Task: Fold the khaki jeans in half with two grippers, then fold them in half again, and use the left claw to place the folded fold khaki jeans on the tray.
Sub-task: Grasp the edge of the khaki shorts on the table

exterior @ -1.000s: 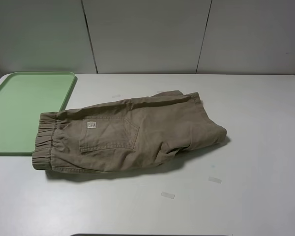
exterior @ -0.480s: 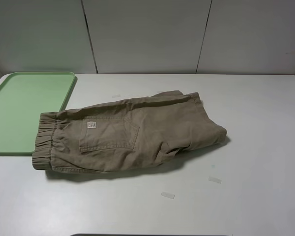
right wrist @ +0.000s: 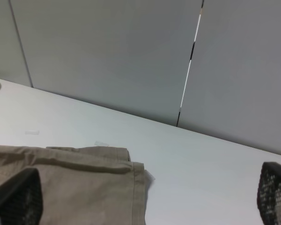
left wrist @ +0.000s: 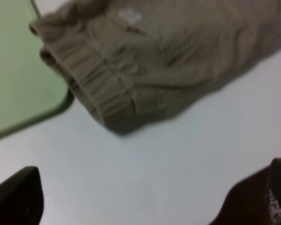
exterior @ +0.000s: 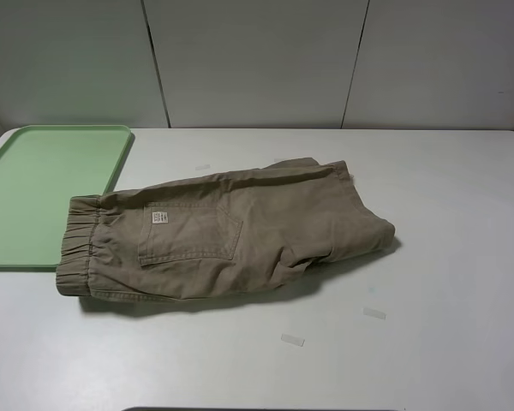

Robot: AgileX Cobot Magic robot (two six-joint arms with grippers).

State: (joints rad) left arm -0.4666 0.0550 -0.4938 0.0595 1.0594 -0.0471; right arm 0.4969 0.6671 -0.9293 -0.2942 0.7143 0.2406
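Note:
The khaki jeans (exterior: 231,231) lie folded lengthwise on the white table, back pocket and small white label facing up. Their elastic waistband (exterior: 77,244) is at the left, against the near right corner of the pale green tray (exterior: 43,188). No arm shows in the exterior high view. In the left wrist view my left gripper (left wrist: 140,201) is open, hovering over bare table short of the waistband (left wrist: 91,84) and the tray (left wrist: 18,65). My right gripper (right wrist: 145,197) is open too, with the jeans' cuffed hem end (right wrist: 84,178) lying well below its fingers.
Small strips of clear tape lie on the table (exterior: 445,282) in front of the jeans (exterior: 292,340) (exterior: 374,313) and behind them (exterior: 203,167). Grey wall panels (exterior: 257,60) close off the far edge of the table.

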